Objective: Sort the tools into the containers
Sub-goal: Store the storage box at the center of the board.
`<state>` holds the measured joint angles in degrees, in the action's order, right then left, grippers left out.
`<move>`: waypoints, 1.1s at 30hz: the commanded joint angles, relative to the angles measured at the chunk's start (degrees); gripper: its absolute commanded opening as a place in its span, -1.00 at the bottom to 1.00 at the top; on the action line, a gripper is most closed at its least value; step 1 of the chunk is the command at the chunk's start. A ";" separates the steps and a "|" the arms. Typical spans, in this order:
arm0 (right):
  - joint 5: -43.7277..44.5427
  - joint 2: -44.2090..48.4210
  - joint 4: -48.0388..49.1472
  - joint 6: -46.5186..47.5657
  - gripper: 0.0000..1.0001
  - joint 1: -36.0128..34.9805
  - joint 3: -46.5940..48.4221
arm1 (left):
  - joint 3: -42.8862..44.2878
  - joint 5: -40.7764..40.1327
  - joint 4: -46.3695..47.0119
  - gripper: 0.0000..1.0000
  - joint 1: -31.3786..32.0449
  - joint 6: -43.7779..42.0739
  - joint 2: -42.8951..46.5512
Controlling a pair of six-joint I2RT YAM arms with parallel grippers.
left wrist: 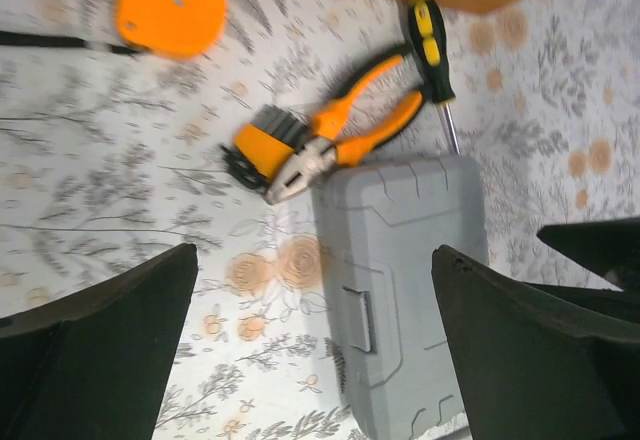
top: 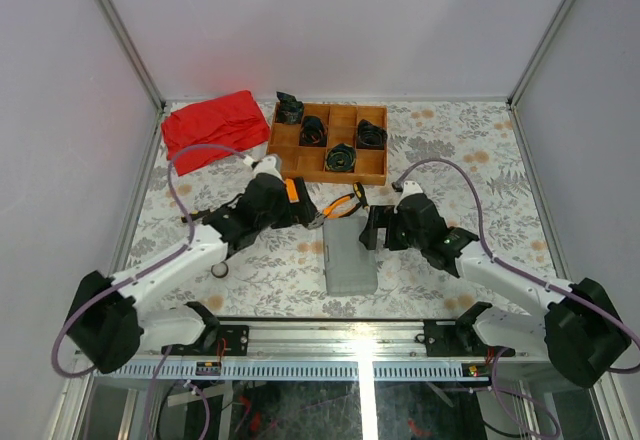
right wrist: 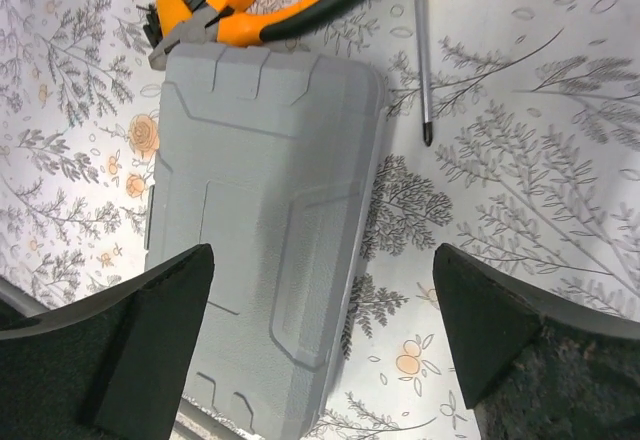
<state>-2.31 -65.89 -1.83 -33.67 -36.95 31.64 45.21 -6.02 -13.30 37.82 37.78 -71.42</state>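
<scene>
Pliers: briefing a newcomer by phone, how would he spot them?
Find the wooden tray at the back. Just in front lies a closed grey case; the pliers lie at its far end. Only they have two curved orange handles.

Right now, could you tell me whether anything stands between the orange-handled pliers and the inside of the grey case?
Yes: the grey case lies shut, so its own lid covers the inside. The orange-handled pliers lie on the table by its far end, and nothing else visible comes between them.
</scene>
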 commanded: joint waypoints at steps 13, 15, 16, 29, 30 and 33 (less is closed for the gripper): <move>6.82 1.04 0.29 5.39 0.98 0.43 4.21 | -1.45 -15.16 -9.49 1.00 -0.83 -0.04 15.98; 6.40 0.08 -0.08 5.67 0.99 0.45 4.32 | -3.34 -14.05 -7.29 1.00 -0.82 0.78 17.56; 6.04 -0.20 -0.15 5.42 0.99 0.47 4.24 | -4.46 -13.53 -5.79 1.00 -0.82 0.96 18.46; -7.15 -2.66 5.81 2.76 0.84 0.47 -0.12 | -10.45 -1.32 0.67 1.00 -0.46 2.74 17.78; -6.31 -2.51 6.20 1.77 0.81 0.45 -0.63 | -10.80 -0.22 1.64 1.00 -0.03 2.93 16.72; -5.94 -3.22 6.14 0.30 0.71 0.46 -0.92 | -11.37 0.89 4.33 1.00 2.41 3.49 13.88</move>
<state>-6.83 -69.45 0.86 -30.85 -36.69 31.35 34.98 -9.52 -15.33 37.95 40.05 -54.85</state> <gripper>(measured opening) 0.887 0.996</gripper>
